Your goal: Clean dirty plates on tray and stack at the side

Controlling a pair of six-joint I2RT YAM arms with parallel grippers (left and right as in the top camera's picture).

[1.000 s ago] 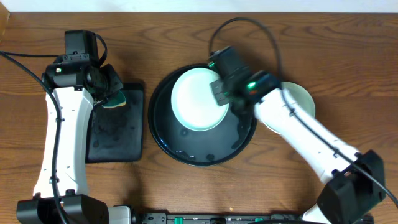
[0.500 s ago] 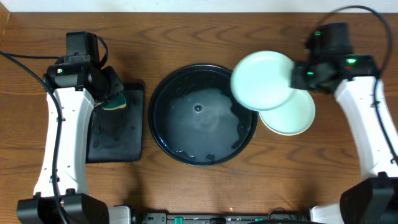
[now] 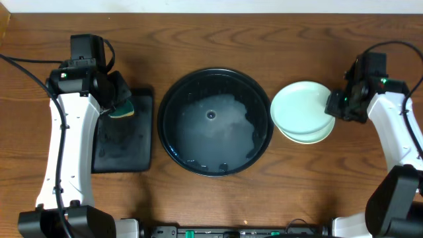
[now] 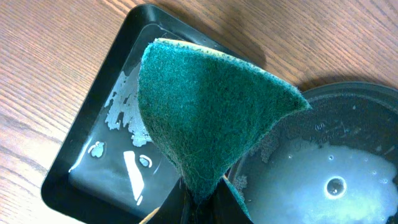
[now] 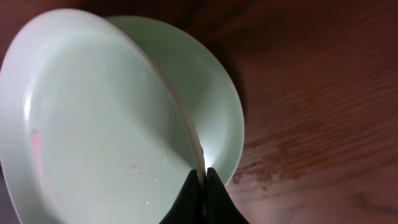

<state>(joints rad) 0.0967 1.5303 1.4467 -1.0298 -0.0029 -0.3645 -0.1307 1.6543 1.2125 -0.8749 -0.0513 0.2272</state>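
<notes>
The round black tray [image 3: 173, 142] sits mid-table, holding only soapy water; it also shows in the left wrist view [image 4: 348, 155]. My right gripper [image 3: 335, 106] is shut on the right rim of a mint plate [image 3: 297, 109]. That plate lies tilted over a second pale plate [image 3: 316, 137] on the table right of the tray. In the right wrist view my gripper [image 5: 202, 180] pinches the upper plate's [image 5: 93, 124] rim above the lower plate [image 5: 217, 106]. I cannot make out a third plate. My left gripper [image 3: 117, 100] is shut on a green sponge [image 4: 205, 112].
A rectangular black tray [image 3: 122, 149] with wet patches lies left of the round tray, under the sponge; it also shows in the left wrist view [image 4: 93, 168]. The wooden table's far edge runs along the top of the overhead view.
My right gripper has carried the mint plate off the round tray to the right and brought it down over the other plate. The left arm has not moved.
</notes>
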